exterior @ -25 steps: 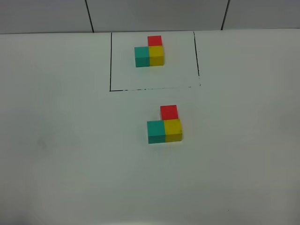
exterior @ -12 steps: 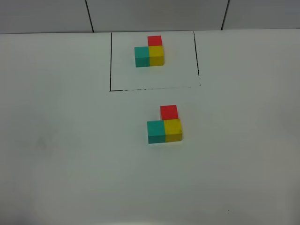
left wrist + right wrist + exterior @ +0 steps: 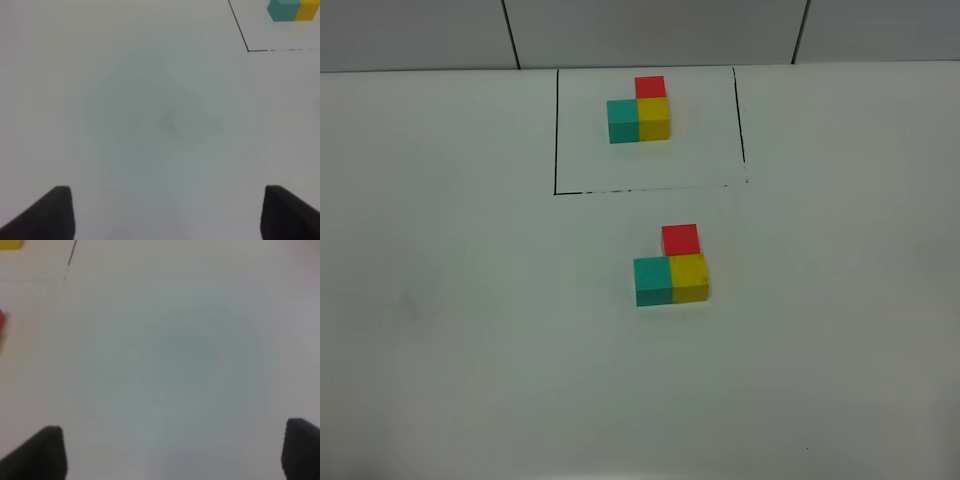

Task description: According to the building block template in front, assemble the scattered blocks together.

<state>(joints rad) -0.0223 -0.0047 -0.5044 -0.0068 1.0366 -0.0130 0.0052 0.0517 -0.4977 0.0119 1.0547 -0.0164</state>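
Note:
The building block template [image 3: 639,112] stands at the back inside a thin black-line rectangle [image 3: 556,130]: teal left, yellow right, red behind the yellow. Its teal and yellow cubes also show in the left wrist view [image 3: 292,10]. The scattered blocks sit joined in the same L in the middle of the table: teal [image 3: 653,281], yellow [image 3: 689,276], red [image 3: 680,239]. My left gripper [image 3: 167,212] is open and empty over bare table. My right gripper [image 3: 172,452] is open and empty over bare table; a red sliver [image 3: 1,322] shows at that view's edge. Neither gripper shows in the high view.
The white table [image 3: 470,330] runs back to a grey tiled wall [image 3: 650,30]. The frame's black corner [image 3: 248,50] shows in the left wrist view.

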